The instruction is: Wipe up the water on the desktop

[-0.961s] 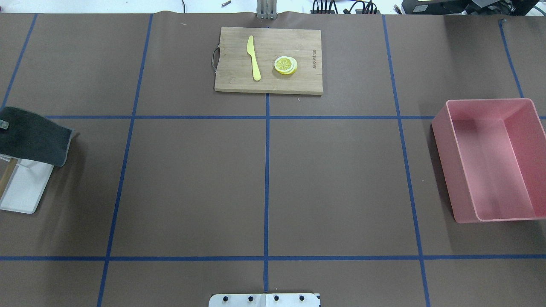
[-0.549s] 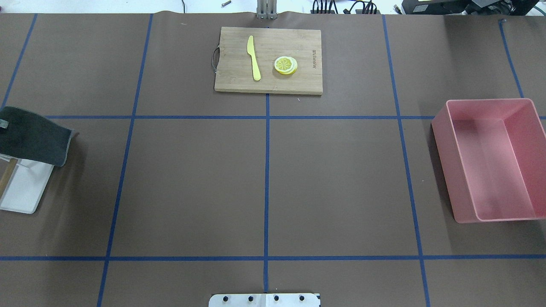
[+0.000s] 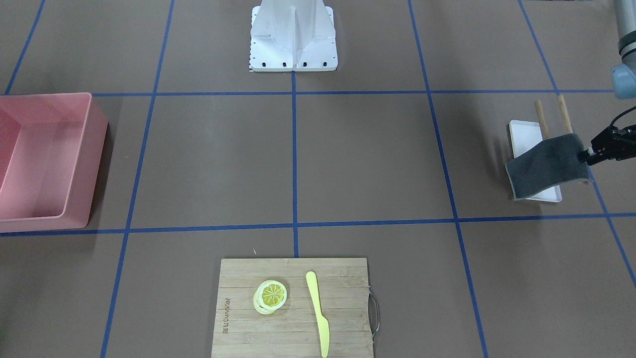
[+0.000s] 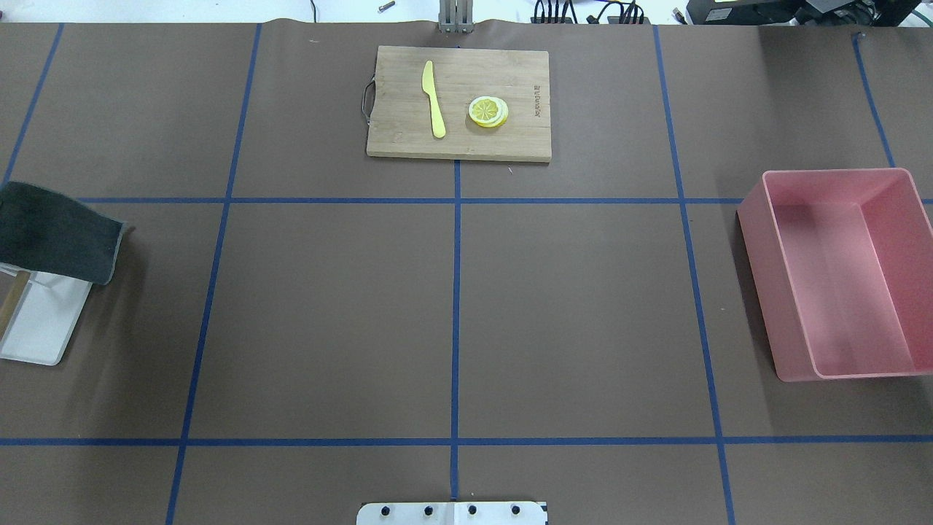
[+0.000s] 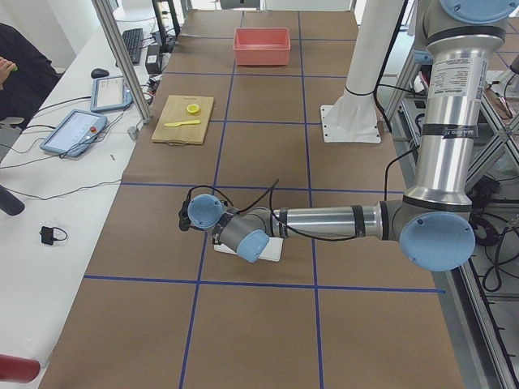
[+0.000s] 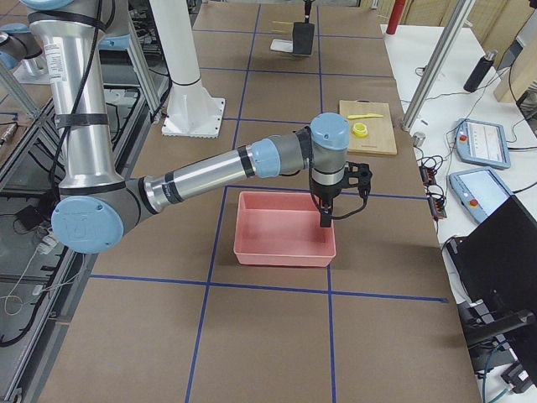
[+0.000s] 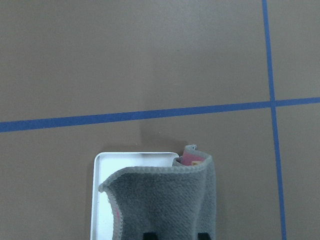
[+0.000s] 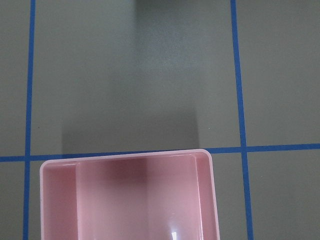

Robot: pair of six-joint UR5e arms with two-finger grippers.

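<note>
Well, the desktop (image 4: pixel 328 313) fills my screens edge to edge: flat, matte brown, ruled into big rectangles by thin blue tape lines (image 4: pixel 456 292), with a white bench (image 5: pixel 73 211) along one side. Toward its left end my left gripper (image 3: pixel 588 155) is part open beside a grey terry cloth (image 3: pixel 544 166), which sags over a shallow white tray (image 3: pixel 521 132). The right gripper (image 6: pixel 327 220) hangs above a glossy pink bin (image 4: pixel 773 292); its jaws stand wide open. At the far centre lies a bamboo board (image 4: pixel 459 142) with a yellow knife (image 4: pixel 434 98) and lemon slices (image 4: pixel 488 111).
</note>
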